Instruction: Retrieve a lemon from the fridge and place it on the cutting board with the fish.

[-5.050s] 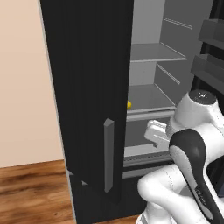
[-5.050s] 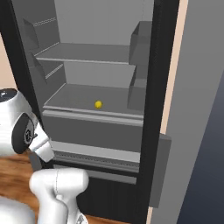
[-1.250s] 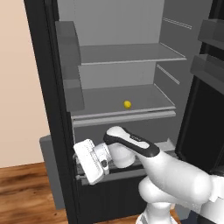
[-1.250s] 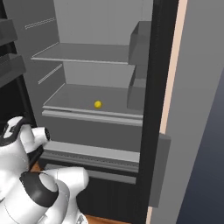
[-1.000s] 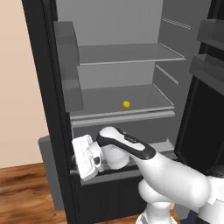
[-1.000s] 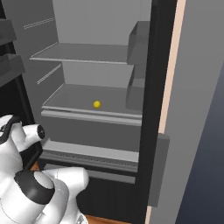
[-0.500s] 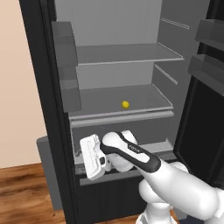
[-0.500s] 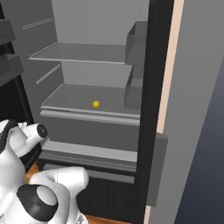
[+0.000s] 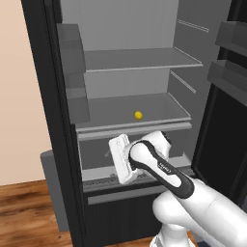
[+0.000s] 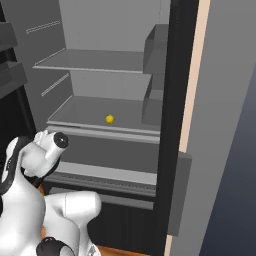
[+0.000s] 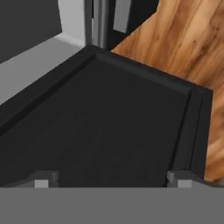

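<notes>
In the left base view you are looking into the open fridge (image 9: 144, 58), both doors swung wide. The lemon (image 9: 138, 115) sits alone on the lower grey shelf (image 9: 159, 108), towards the middle and a little back from the front edge. The arm (image 9: 164, 169) reaches up from the lower right, and its white hand is held in front of the compartment just below that shelf, beside the left door's inner edge. The lemon is above the hand and apart from it; nothing is held. You cannot make out the finger tips here.

In the right base view you see the same fridge from the other side. The lemon (image 10: 109, 119) rests on the lower shelf, left of the door bins (image 10: 155, 105) that hang on the open right door. The arm's white body rises at the lower left, its upper joint level with the drawer front (image 10: 107, 172) below the shelf.

In the hand view the gripper (image 11: 113, 180) shows two small grey finger tips (image 11: 42, 180) far apart at the bottom edge, so the jaws stand wide with nothing between them. Beyond them lies a dark flat panel with a raised rim, and the wooden floor (image 11: 183, 43) runs along the upper right.
</notes>
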